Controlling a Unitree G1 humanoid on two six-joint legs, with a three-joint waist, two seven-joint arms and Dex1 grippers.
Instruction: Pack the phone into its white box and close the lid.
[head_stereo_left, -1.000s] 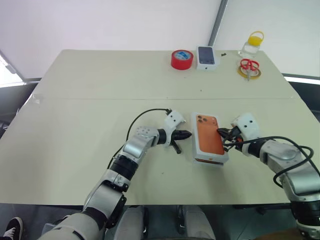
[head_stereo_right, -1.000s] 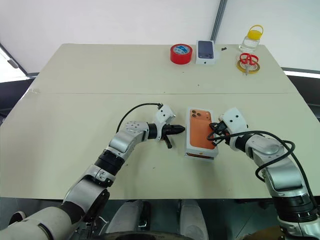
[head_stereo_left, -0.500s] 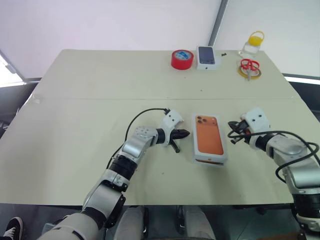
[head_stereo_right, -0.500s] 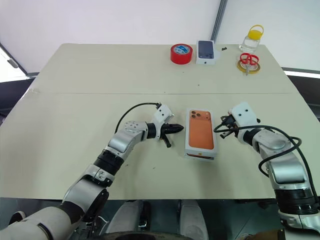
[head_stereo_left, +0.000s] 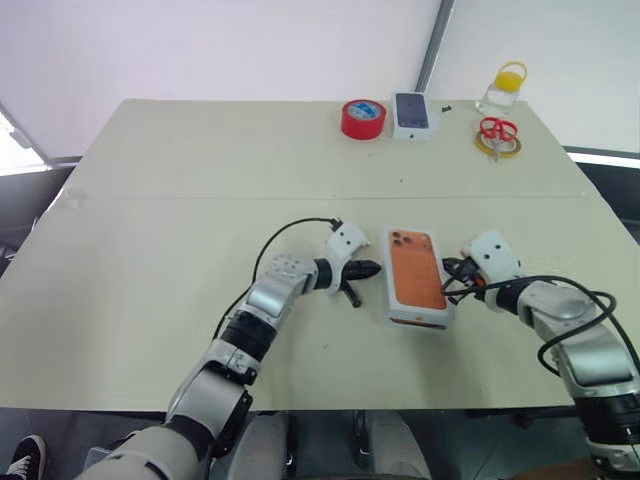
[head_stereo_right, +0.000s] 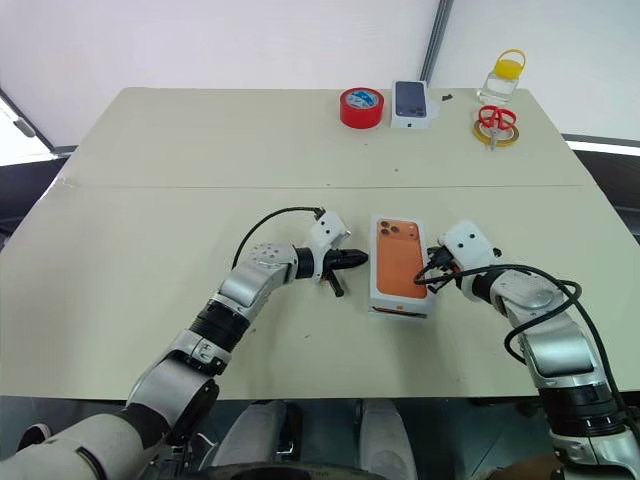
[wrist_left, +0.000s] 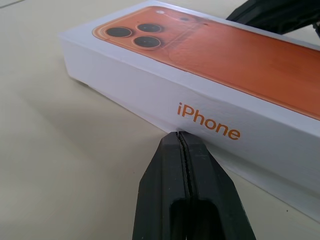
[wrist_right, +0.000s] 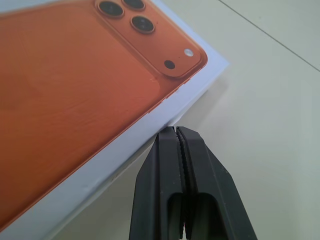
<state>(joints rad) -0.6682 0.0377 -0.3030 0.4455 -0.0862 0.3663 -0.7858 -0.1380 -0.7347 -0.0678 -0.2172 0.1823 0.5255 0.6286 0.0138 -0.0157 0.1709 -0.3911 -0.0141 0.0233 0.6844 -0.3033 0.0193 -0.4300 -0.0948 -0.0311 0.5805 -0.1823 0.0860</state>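
The lid with the orange phone picture sits on the box in the middle of the tabletop, so the job looks nearly done. The left gripper and right gripper press its two long sides, jaws clenched and empty. The phone and tray are hidden under the lid.

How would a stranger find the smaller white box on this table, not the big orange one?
Look along the far edge of the table, toward its right end. The smaller white box lies between a red tape roll and red scissors; it alone bears a dark phone picture.
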